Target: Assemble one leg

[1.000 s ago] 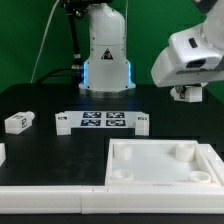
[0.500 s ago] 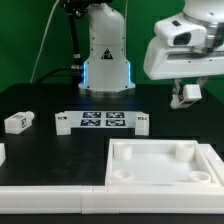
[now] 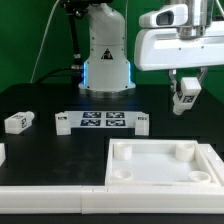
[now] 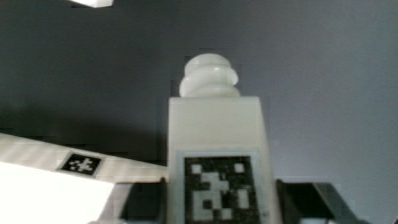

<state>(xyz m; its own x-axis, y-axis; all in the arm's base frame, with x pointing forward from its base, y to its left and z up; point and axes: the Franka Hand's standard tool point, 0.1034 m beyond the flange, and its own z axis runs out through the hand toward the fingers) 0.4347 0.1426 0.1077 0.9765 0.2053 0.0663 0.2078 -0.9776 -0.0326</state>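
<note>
Ana: Compared with a second ago, the arm's white wrist housing (image 3: pixel 178 45) has swung toward the exterior view's left and levelled out. What hangs under it sits about as high as before. The parts lying on the desk (image 3: pixel 40 100) have not shifted. What is nearest the camera?

Ben: A long white bar (image 3: pixel 50 195) runs along the front edge. Just beside it, on the exterior view's right, is the tray (image 3: pixel 118 172), a big square piece with raised walls and rounded sockets in its corners.

Ana: And behind those?

Ben: The marker board (image 3: pixel 102 122) lies flat in the middle of the black desk with its row of tags. Well apart from it, toward the exterior view's left, a second leg (image 3: pixel 18 122) lies on its side. A white scrap (image 3: pixel 2 153) shows at the left border, cut off, so I cannot tell what it is.

Ana: The tool?

Ben: The tool (image 3: pixel 185 92) is pinching the leg (image 3: pixel 185 103) by its upper part. That is beyond the tray's far wall and to the right of the marker board in the exterior view. The leg hangs at a slant and seems clear of the desk, though I cannot be sure from this angle. In the wrist view its tag (image 4: pixel 219 185) faces the camera, a rounded peg (image 4: pixel 210 72) caps the end away from the tool, and dark fingers (image 4: pixel 317 205) hug both sides. A white surface with a small tag (image 4: pixel 80 163) lies beneath; I cannot tell which piece it is.

Ana: Farthest back?

Ben: The robot base (image 3: pixel 105 50), lit blue at its foot, stands against a green backdrop (image 3: pixel 30 30).
</note>
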